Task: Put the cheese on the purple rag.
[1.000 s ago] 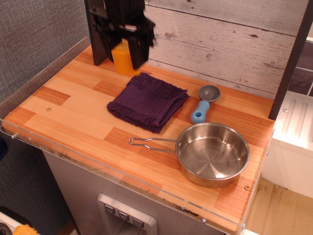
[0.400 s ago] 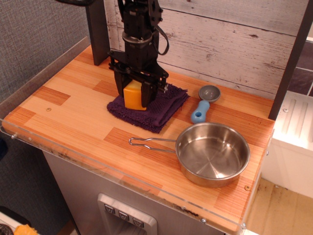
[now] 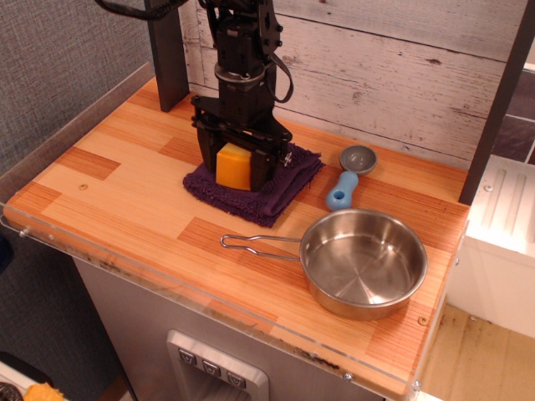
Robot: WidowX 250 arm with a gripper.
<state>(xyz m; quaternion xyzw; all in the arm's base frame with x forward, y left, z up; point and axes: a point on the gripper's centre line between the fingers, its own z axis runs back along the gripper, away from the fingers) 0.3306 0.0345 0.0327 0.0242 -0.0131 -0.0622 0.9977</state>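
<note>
My gripper (image 3: 235,170) is pointing straight down over the purple rag (image 3: 255,185), w/ the cheese (image 3: 234,166) sitting between the two black fingers (image 3: 262,163). Fingers flank the wedge on both sides & look right against it, but can't tell from this angle whether I'm actually clamped or already let go. Cheese is upright, orange face toward camera, paler yellow top edge; its bottom is down at rag level, on the rag's back-left part, though exact contact is hidden by my fingers. Rag is folded, roughly square, lying near the middle-back of the wooden counter (image 3: 125,200), corner pointing toward the front. To the right of the rag, apart from it: a blue scoop (image 3: 349,183) w/ a grey bowl end, lying near the whitewashed plank wall (image 3: 376,67). In front of that, a steel pan (image 3: 363,261) near the front-right corner, wire handle sticking out left toward the rag's front corner, not touching it.
</note>
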